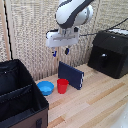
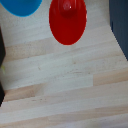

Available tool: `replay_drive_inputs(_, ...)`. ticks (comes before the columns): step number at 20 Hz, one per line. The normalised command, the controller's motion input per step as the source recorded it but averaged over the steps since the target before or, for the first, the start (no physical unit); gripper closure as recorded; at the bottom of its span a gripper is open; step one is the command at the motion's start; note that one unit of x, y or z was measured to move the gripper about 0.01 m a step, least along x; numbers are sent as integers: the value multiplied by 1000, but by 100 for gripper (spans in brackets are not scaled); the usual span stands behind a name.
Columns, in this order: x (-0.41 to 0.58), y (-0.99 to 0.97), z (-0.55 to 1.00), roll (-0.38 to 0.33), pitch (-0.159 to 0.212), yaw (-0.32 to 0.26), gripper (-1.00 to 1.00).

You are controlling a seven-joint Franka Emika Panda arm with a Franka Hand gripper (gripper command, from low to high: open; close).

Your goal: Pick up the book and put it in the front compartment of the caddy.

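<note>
Book (image 1: 70,75) stands on its long edge on the wooden table (image 1: 95,100), tilted a little, broad face toward the camera, just behind and to the exterior view's right of the red cup (image 1: 62,85). I judge it stiff, thin, fairly light, hardcover, probably a bit slick on the faces, so it should not flex but could tip if I nudge it. Best hold looks like the top long edge, pads pinching across the thickness near the middle so it hangs balanced. Looks: dark navy, flat rectangle, lighter strip along the edge, much bigger than the cup. Blue bowl (image 1: 45,88) sits just beside the cup on the exterior view's left; I cannot tell if the two touch. Caddy (image 1: 20,97) is further that way, black, soft-sided, open top, dividers visible, buckle low on its side; front compartment (image 1: 25,102) is the narrower section on the near side and appears to have nothing in it. Black appliance (image 1: 109,52) sits well apart at the back on the exterior view's right. My gripper (image 1: 60,51) hangs above the book, holding nothing, fingers fully open and pointing down. Wrist view shows the cup (image 2: 67,21), a piece of the bowl (image 2: 20,6) and bare wood; the book is only partly in it, as a dark strip at the right edge.
</note>
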Motion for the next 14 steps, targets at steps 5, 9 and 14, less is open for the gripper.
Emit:
replay_drive_inputs(5,163,-525,-119,64,16,70,-100)
replay_drive_inputs(9,105,-606,-156,66,32,104,-100)
replay_drive_inputs(14,138,-507,-178,40,42,122,-100)
